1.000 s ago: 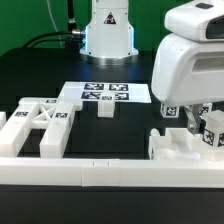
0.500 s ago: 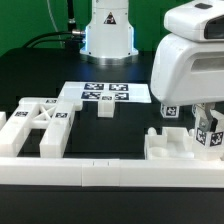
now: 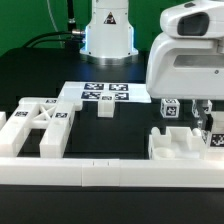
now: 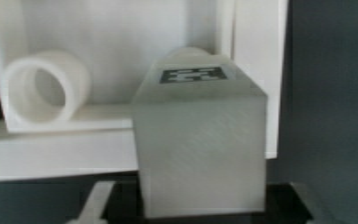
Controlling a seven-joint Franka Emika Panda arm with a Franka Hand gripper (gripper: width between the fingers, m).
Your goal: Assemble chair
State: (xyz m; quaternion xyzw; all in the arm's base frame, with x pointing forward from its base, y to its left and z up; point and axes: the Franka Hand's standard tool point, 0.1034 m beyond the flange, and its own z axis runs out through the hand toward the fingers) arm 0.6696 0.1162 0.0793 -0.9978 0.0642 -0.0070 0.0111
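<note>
Hand [image 3: 201, 122] looks clamped on the square post [image 4: 197, 140], fingers on its flat faces. The post stands just below the hand, on the slab piece [image 3: 183, 146]. My guess is rigid, light, slick plastic. I'd grip mid-length on opposing flats, clear of the tag [image 4: 194, 73].

Exterior view: gripper [image 3: 201, 122] mostly hidden under the arm's white wrist housing [image 3: 185, 55]; jaw spacing not readable. The housing is cut off by 2 edges, top and right. The slab [image 3: 180, 146] runs off the exterior view's right edge, with its far part masked by the fingers and the post. The X-braced panel [image 3: 40, 122] is clipped at the left edge. Marker board [image 3: 105, 93]: tag patterns too small to read.

Wrist view: soft focus throughout. The square post [image 4: 202, 130] is fully inside the picture, and its tag [image 4: 195, 73] is blurred.
</note>
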